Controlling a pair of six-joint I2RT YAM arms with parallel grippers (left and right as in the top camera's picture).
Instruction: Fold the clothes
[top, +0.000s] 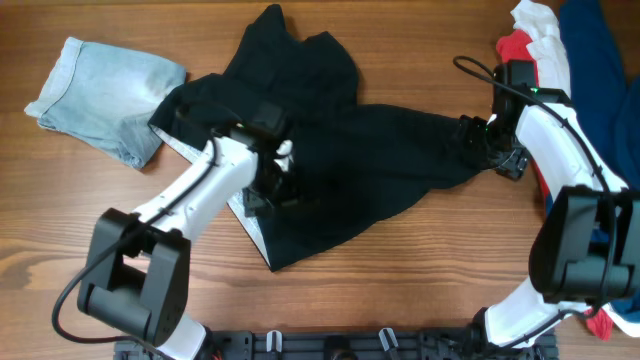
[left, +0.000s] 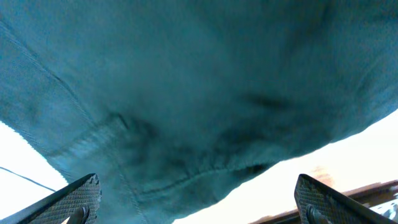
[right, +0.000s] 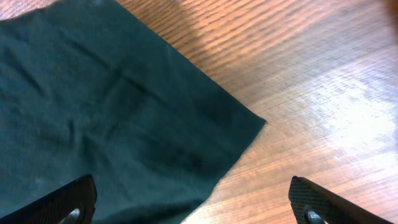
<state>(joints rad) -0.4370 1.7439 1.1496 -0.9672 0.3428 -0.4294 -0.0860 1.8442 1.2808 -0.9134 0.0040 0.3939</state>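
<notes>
The clothes, black shorts (top: 340, 150), lie spread across the middle of the table, with a pale grey inner waistband (top: 250, 222) showing along the left edge. My left gripper (top: 278, 188) hovers over their left half. In the left wrist view the dark fabric (left: 186, 93) fills the frame, and the left gripper (left: 199, 202) is open with nothing between its pads. My right gripper (top: 487, 148) sits at the right tip of a leg. In the right wrist view that leg's corner (right: 124, 124) lies flat on the wood below the open right gripper (right: 193, 202).
Light-blue denim shorts (top: 105, 95) lie at the back left, touching the black shorts' edge. A heap of red, white and blue garments (top: 560, 60) sits at the back right behind the right arm. Bare wooden table (top: 420, 270) shows in front.
</notes>
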